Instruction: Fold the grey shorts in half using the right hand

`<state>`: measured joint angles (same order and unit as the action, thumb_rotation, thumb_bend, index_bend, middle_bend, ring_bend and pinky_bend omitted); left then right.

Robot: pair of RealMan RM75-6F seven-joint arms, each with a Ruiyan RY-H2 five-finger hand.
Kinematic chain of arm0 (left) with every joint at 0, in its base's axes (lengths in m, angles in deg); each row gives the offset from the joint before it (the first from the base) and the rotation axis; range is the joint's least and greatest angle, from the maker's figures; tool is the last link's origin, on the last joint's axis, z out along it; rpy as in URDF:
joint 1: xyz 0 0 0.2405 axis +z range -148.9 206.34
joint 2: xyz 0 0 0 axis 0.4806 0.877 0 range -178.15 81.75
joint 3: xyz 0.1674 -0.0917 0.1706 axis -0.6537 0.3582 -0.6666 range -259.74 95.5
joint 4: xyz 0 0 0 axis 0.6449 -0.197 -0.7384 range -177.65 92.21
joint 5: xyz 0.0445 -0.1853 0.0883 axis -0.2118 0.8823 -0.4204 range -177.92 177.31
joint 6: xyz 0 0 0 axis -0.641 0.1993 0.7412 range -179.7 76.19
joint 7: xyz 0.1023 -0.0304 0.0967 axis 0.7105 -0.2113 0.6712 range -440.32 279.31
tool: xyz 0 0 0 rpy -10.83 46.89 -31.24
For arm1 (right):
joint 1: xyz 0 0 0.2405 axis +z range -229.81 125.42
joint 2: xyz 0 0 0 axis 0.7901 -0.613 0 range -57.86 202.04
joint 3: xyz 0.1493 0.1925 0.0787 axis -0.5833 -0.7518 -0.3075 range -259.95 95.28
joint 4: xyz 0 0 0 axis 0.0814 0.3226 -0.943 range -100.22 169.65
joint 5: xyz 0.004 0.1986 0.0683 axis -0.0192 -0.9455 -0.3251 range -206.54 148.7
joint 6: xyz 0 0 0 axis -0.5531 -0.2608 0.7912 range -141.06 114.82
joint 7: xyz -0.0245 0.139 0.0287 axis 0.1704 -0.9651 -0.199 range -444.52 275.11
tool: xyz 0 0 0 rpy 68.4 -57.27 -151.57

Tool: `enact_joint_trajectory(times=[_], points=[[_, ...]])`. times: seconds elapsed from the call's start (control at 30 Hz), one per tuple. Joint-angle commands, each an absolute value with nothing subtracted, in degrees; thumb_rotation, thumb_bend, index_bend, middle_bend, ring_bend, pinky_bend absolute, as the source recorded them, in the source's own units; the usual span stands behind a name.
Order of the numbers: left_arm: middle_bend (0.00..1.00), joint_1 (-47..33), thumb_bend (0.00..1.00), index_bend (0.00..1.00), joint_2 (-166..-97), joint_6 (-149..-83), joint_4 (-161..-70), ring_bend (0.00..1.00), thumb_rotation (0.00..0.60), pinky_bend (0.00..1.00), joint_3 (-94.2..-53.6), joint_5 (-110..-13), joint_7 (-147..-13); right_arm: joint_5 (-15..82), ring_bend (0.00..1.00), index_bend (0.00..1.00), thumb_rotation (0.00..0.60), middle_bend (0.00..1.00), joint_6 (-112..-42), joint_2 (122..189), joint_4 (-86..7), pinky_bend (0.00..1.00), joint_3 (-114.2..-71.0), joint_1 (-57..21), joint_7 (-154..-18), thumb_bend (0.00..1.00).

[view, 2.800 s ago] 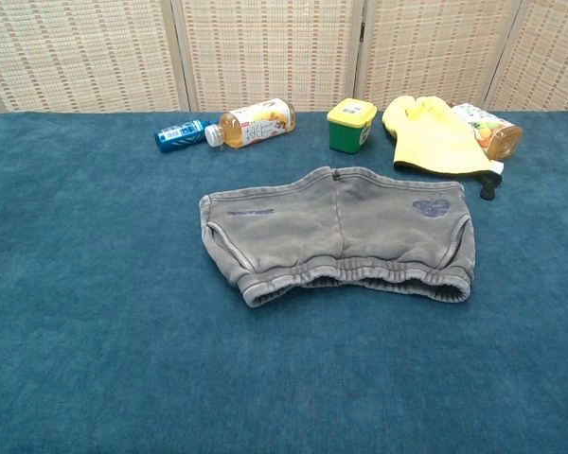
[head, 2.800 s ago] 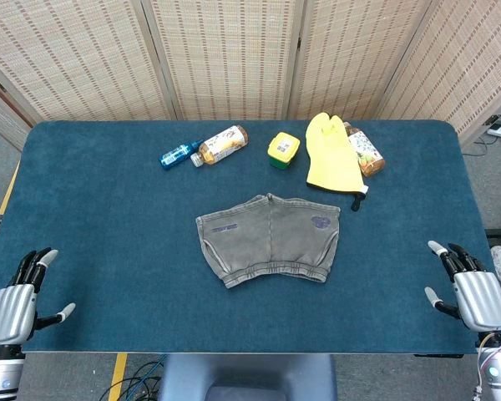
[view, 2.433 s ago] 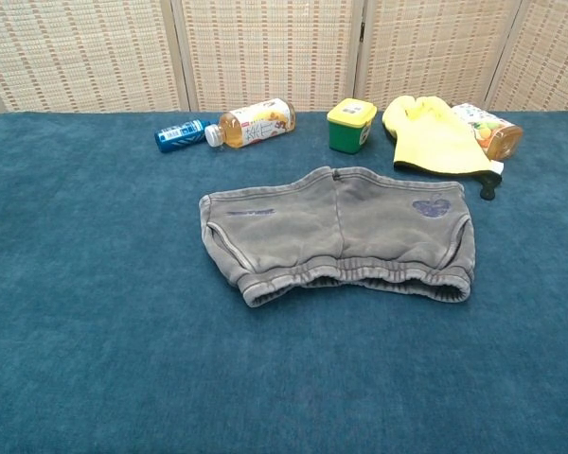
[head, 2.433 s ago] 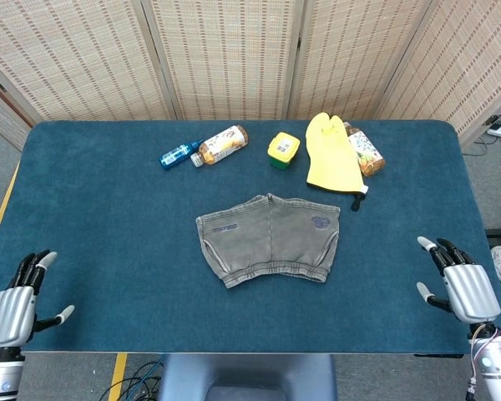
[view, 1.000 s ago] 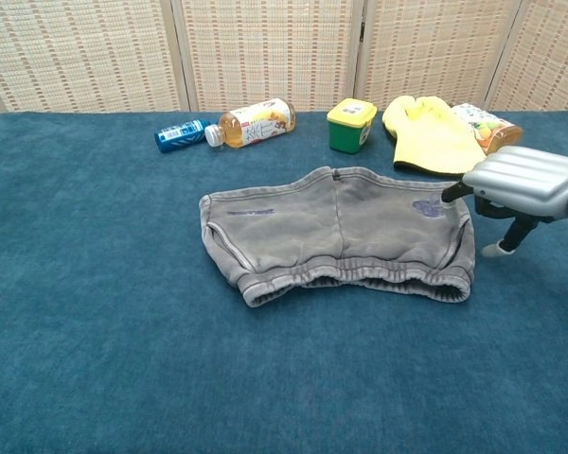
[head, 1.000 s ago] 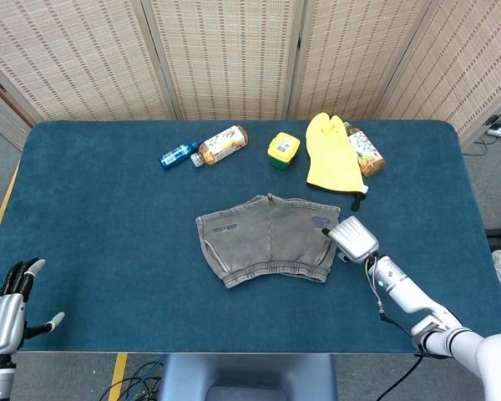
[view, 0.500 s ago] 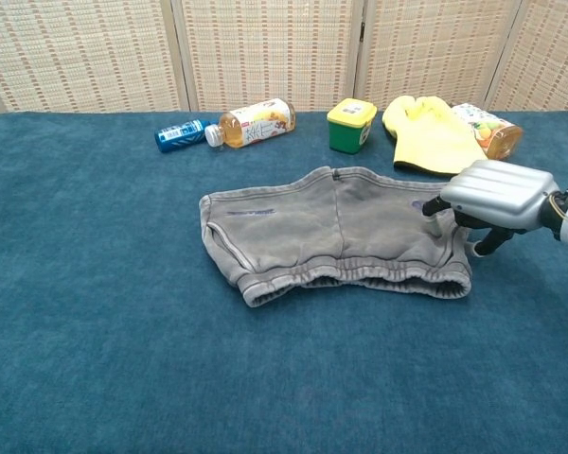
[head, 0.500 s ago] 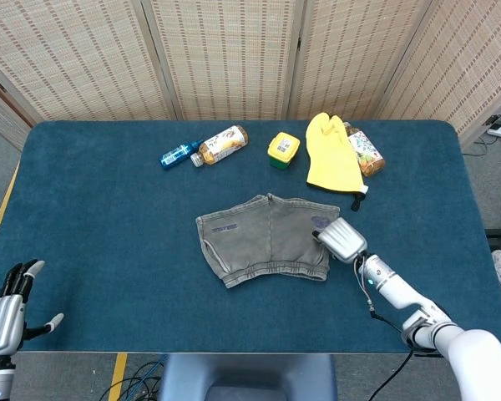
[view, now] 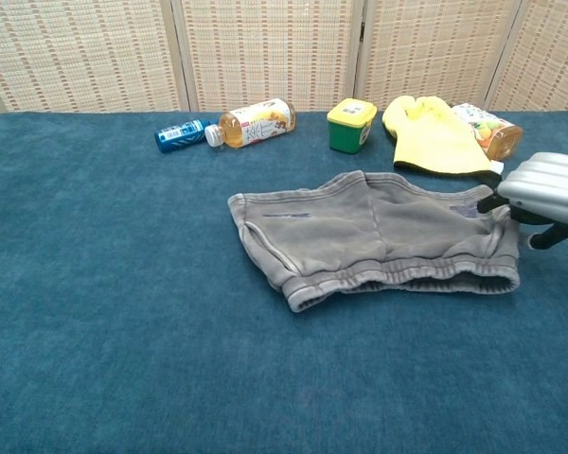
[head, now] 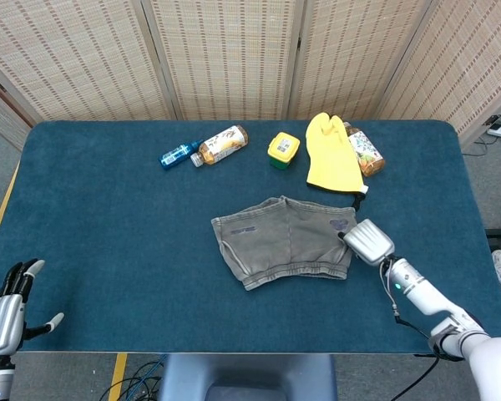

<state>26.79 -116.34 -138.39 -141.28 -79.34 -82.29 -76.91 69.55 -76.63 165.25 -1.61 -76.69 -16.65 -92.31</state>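
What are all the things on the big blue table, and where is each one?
grey shorts: one, grey, middle of the table, spread flat
yellow glove: one, yellow, far side, right of centre
green tub: one, green with a yellow lid, far side, left of the glove
tea bottle: one, amber, lying down, far side
blue bottle: one, blue, lying beside the tea bottle
juice bottle: one, orange, lying partly under the glove
table: one, blue cloth top
left robot hand: silver, near left corner, holding nothing
right robot hand: silver, at the shorts' right edge

Matt grey cloth shorts, fuzzy blue table cover
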Motion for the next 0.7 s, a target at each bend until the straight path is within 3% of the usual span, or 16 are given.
enact_joint_trajectory(times=[0.03, 0.27, 0.7], points=[[0.12, 26.6, 0.17, 0.14, -116.4, -138.3, -141.3, 0.06, 0.600, 0.28, -79.2, -82.3, -76.9, 69.4, 1.00, 0.55, 0.600, 0.99, -78.6, 163.1, -3.8, 1.00, -76.4, -17.8, -91.5, 0.57], [0.12, 26.4, 0.17, 0.14, -116.6, -138.2, -141.0, 0.06, 0.600, 0.28, -78.9, -82.5, -77.6, 68.8, 1.00, 0.55, 0.600, 0.99, -81.9, 162.5, -7.7, 1.00, -79.4, -16.1, -89.1, 0.57], [0.12, 27.4, 0.17, 0.14, -116.7, -138.3, -137.6, 0.06, 0.600, 0.28, -79.2, -81.4, -81.0, 71.9, 1.00, 0.55, 0.600, 0.99, -83.2, 169.2, -7.5, 1.00, -83.0, -6.3, -87.9, 0.57]])
